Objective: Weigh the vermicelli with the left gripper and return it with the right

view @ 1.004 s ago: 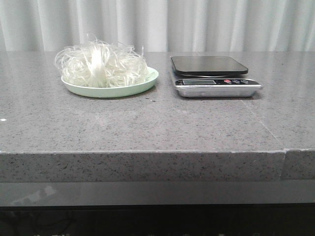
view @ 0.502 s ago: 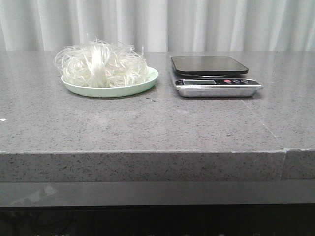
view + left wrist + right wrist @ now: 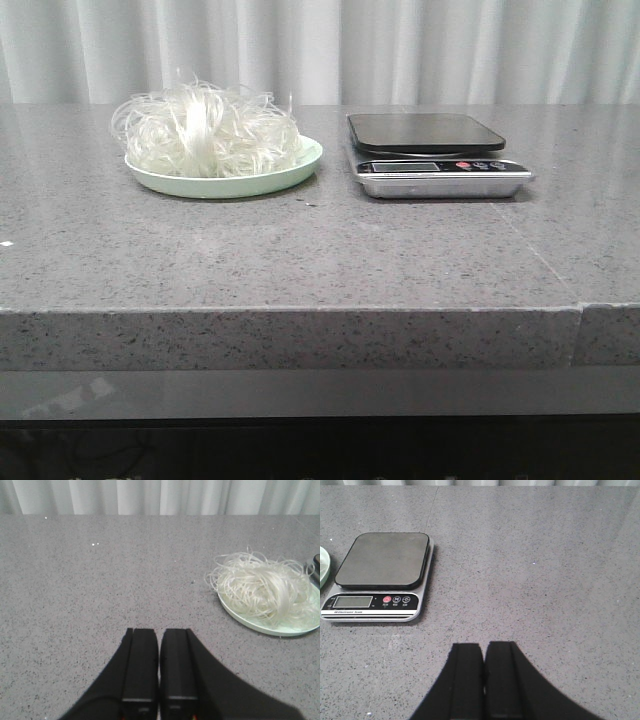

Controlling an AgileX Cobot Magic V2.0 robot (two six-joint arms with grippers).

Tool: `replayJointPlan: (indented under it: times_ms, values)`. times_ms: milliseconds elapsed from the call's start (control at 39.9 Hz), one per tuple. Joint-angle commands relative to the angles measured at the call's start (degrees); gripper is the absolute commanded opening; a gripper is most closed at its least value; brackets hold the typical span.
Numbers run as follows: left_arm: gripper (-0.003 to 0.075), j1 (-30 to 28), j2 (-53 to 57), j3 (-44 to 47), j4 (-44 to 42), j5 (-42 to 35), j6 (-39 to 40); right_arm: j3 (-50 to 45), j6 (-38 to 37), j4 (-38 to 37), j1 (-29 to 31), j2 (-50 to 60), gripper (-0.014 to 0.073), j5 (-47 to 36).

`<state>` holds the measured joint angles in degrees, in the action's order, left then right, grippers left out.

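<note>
The vermicelli [image 3: 205, 130] is a fluffy white tangle heaped on a pale green plate [image 3: 300, 168] at the table's back left; it also shows in the left wrist view [image 3: 262, 590] on the plate [image 3: 240, 620]. A kitchen scale [image 3: 430, 155] with a dark pan stands to the plate's right, its pan bare, and shows in the right wrist view [image 3: 382, 572]. My left gripper [image 3: 159, 632] is shut and empty over bare table, well short of the plate. My right gripper [image 3: 484, 647] is shut and empty, apart from the scale. Neither gripper shows in the front view.
The grey speckled stone tabletop [image 3: 300, 250] has a front edge near the camera and a seam at the right [image 3: 580, 305]. A white curtain [image 3: 400, 50] hangs behind the table.
</note>
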<state>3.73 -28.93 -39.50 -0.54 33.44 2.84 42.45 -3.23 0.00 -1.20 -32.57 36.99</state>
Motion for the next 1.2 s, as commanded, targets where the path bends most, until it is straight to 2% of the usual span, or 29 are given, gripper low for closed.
replayJointPlan:
  times_ms: [0,125,201,251,376,427,477,627,978,1179]
  values:
    - [0.0155,-0.1,-0.7,-1.1,0.2,-4.5,0.4,1.8,0.3,-0.6,0.2,-0.6,0.0157,-3.7]
    - [0.0155,-0.1,-0.8,-0.9,-0.1,-4.8,0.4,1.8,0.3,-0.6,0.2,-0.6,0.0157,-3.5]
    - [0.0182,-0.1,-1.1,-0.9,-0.1,-4.9,-1.0,1.8,0.3,-0.6,0.2,-0.6,0.0181,-3.2]
    - [0.0229,-0.1,-1.4,-0.9,-0.1,-4.9,-1.1,1.8,0.3,-0.6,0.2,-0.6,0.0234,-3.3]
    - [0.0412,-0.1,-2.5,-0.9,0.1,-5.0,-1.9,1.8,0.3,-0.6,0.2,-0.6,0.0468,-3.8]
    - [0.0464,-0.1,-3.2,-1.0,0.5,-5.0,-1.9,1.8,0.3,-0.6,0.2,-0.6,0.054,-4.0]
    - [0.0485,-0.1,-4.0,-1.3,0.5,-5.0,-1.9,1.8,0.2,-0.5,0.2,-0.6,0.0587,-4.2]
    - [0.0479,2.9,-7.7,-4.2,0.5,-4.9,-2.1,1.8,0.2,-0.4,0.2,-0.6,0.0596,-3.7]
    - [0.0479,18.1,-26.4,-15.0,0.5,-5.2,-4.9,1.8,0.2,-0.4,0.2,-0.6,0.0596,-3.7]
    - [0.0479,21.0,-37.5,-20.7,3.1,-5.2,-4.9,1.8,0.2,-0.4,0.2,-0.6,0.0596,-3.7]
